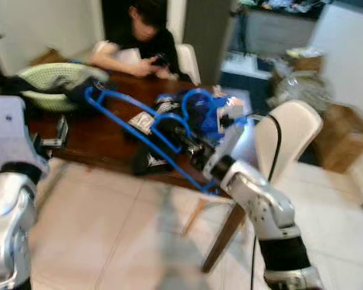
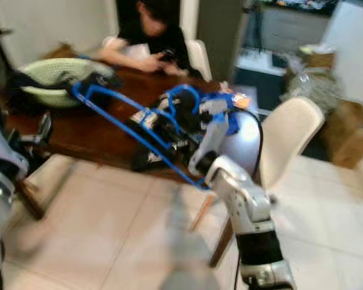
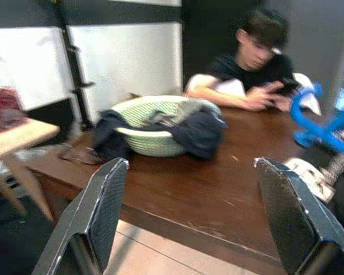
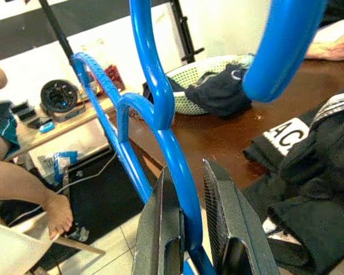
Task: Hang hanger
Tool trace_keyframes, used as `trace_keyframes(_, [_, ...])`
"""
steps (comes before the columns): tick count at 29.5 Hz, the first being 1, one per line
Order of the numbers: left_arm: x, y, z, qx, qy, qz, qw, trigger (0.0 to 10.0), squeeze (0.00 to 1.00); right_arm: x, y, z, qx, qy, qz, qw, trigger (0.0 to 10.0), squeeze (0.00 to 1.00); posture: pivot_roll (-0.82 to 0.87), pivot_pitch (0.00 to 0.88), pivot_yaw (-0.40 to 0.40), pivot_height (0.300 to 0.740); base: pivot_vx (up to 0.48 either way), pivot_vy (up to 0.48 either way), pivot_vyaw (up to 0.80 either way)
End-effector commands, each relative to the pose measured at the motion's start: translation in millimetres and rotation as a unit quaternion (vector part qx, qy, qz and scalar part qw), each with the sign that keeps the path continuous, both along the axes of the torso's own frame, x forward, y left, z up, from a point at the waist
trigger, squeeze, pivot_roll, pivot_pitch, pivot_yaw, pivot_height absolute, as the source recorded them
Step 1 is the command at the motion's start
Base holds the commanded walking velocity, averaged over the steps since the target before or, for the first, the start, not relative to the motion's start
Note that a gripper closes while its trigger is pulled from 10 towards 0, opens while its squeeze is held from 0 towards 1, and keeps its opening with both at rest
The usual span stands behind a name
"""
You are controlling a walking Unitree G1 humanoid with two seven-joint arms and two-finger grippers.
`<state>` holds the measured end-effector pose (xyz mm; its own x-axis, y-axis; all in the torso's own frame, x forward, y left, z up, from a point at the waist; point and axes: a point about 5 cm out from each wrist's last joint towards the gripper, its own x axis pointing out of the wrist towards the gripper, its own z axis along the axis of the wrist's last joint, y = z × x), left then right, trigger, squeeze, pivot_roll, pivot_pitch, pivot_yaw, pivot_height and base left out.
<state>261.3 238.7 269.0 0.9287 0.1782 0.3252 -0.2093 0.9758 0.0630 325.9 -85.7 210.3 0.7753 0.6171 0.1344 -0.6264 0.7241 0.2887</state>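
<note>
Blue hanger [image 1: 146, 128] held over the near edge of the dark wooden worktop [image 1: 103, 136], slanting left and far. Left gripper [image 3: 195, 212] hovers at the near left, fingers [image 3: 106, 206] apart, holding nothing. Far left, green basket [image 1: 48, 81] with dark clothes. Right gripper [image 4: 195, 229] fingers clamped on the hanger's bar. Person seated at far side.

- Right arm [image 1: 257, 199]: shiny silver shell in rounded segments, black band near its base, thin black cable looping above it.
- Left arm [image 1: 9, 181]: silver too, boxy pale upper block.
- Left gripper [image 3: 195, 217]: two flat black fingers [image 3: 106, 209], textured pads.
</note>
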Motion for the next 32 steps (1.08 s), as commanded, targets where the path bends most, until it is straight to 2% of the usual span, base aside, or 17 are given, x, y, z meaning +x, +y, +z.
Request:
trace_keyframes(1, [7.5, -6.3, 2, 0.005, -0.001, -0.028, 1.000, 10.0, 0.00, 3.7, -8.1, -6, -0.006, 0.010, -0.029, 1.000, 10.0, 0.00, 0.16, 0.016, -0.108, 0.740, 0.480, 0.000, 0.00])
trace_keyframes(3, [12.8, -11.1, 5, 0.006, -0.005, -0.045, 0.999, 10.0, 0.00, 6.2, -12.0, -12, -0.013, 0.025, -0.044, 0.999, 10.0, 0.00, 0.16, 0.012, -0.107, 0.740, 0.480, 0.000, 0.00])
trace_keyframes(4, [18.7, -18.4, 5, 0.008, -0.006, -0.070, 0.997, 10.0, 0.00, 9.1, -19.3, -19, -0.022, 0.040, -0.070, 0.996, 10.0, 0.00, 0.15, 0.000, -0.098, 0.740, 0.480, 0.000, -0.80])
trace_keyframes(6, [28.3, -32.9, -3, 0.008, 0.005, -0.117, 0.993, 10.0, 0.00, 9.6, -36.3, -31, -0.055, 0.058, -0.117, 0.990, 10.0, 0.00, 0.14, 0.000, -0.093, 0.740, 0.480, 0.000, -0.80])
trace_keyframes(7, [28.3, -32.9, -3, 0.008, 0.005, -0.117, 0.993, 10.0, 0.00, 9.6, -36.3, -31, -0.055, 0.058, -0.117, 0.990, 10.0, 0.00, 0.14, 0.000, -0.093, 0.740, 0.480, 0.000, -0.80])
trace_keyframes(9, [33.8, -39.5, -13, -0.004, 0.016, -0.147, 0.989, 10.0, 0.00, 3.9, -47.3, -40, -0.076, 0.065, -0.137, 0.986, 10.0, 0.00, 0.12, 0.000, -0.077, 0.740, 0.480, 0.000, -0.80])
trace_keyframes(11, [35.0, -40.2, -16, -0.008, 0.020, -0.153, 0.988, 10.0, 0.00, 1.5, -49.3, -41, -0.079, 0.064, -0.139, 0.985, 10.0, 0.00, 0.12, 0.000, -0.077, 0.740, 0.480, 0.000, -0.80])
trace_keyframes(14, [37.4, -43.9, -26, -0.019, 0.033, -0.175, 0.984, 10.0, 0.00, -7.6, -54.6, -44, -0.084, 0.058, -0.148, 0.984, 10.0, 0.00, 0.09, 0.001, -0.058, 0.740, 0.480, 0.000, 0.00])
trace_keyframes(16, [37.4, -43.9, -26, -0.019, 0.033, -0.175, 0.984, 10.0, 0.00, -7.6, -54.6, -44, -0.084, 0.058, -0.148, 0.984, 10.0, 0.00, 0.09, 0.001, -0.058, 0.740, 0.480, 0.000, 0.00])
trace_keyframes(19, [36.1, -49.3, -31, -0.020, 0.038, -0.190, 0.981, 10.0, 0.00, -11.9, -60.7, -43, -0.077, 0.053, -0.178, 0.980, 10.0, 0.00, 0.08, 0.003, -0.054, 0.740, 0.480, 0.000, 0.00])
trace_keyframes(22, [34.4, -47.6, -31, -0.023, 0.032, -0.181, 0.983, 10.0, 0.00, -11.0, -59.3, -38, -0.071, 0.034, -0.181, 0.980, 10.0, 0.00, 0.08, 0.004, -0.052, 0.740, 0.480, 0.000, 0.00])
trace_keyframes(23, [34.3, -41.3, -30, -0.034, 0.028, -0.155, 0.987, 10.0, 0.00, -10.2, -56.1, -36, -0.072, 0.027, -0.171, 0.982, 10.0, 0.00, 0.09, 0.005, -0.053, 0.740, 0.304, 0.000, 0.00])
trace_keyframes(24, [34.3, -41.3, -30, -0.034, 0.028, -0.155, 0.987, 10.0, 0.00, -10.2, -56.1, -36, -0.072, 0.027, -0.171, 0.982, 10.0, 0.00, 0.09, 0.005, -0.053, 0.740, 0.304, 0.000, 0.00])
trace_keyframes(25, [33.8, -34.6, -29, -0.050, 0.023, -0.128, 0.990, 10.0, 0.00, -9.6, -53.5, -35, -0.074, 0.022, -0.164, 0.984, 10.0, 0.00, 0.09, 0.005, -0.053, 0.740, 0.000, 0.000, 0.00])
trace_keyframes(27, [31.2, -20.8, -34, -0.067, 0.041, -0.069, 0.995, 10.0, 0.00, -7.2, -51.2, -32, -0.074, 0.017, -0.158, 0.984, 10.0, 0.00, 0.10, 0.009, -0.061, 0.740, 0.000, 0.000, 0.00])
trace_keyframes(29, [29.5, -17.8, -35, -0.067, 0.045, -0.056, 0.995, 10.0, 0.00, -6.5, -51.0, -31, -0.073, 0.016, -0.158, 0.985, 10.0, 0.00, 0.10, 0.009, -0.061, 0.740, 0.000, 0.000, 0.00])
trace_keyframes(32, [15.7, -8.1, -45, -0.083, 0.049, -0.027, 0.995, 10.0, 0.00, -2.4, -52.5, -29, -0.074, 0.015, -0.160, 0.984, 10.0, 0.00, 0.12, 0.012, -0.072, 0.740, 0.000, 0.156, 0.00])
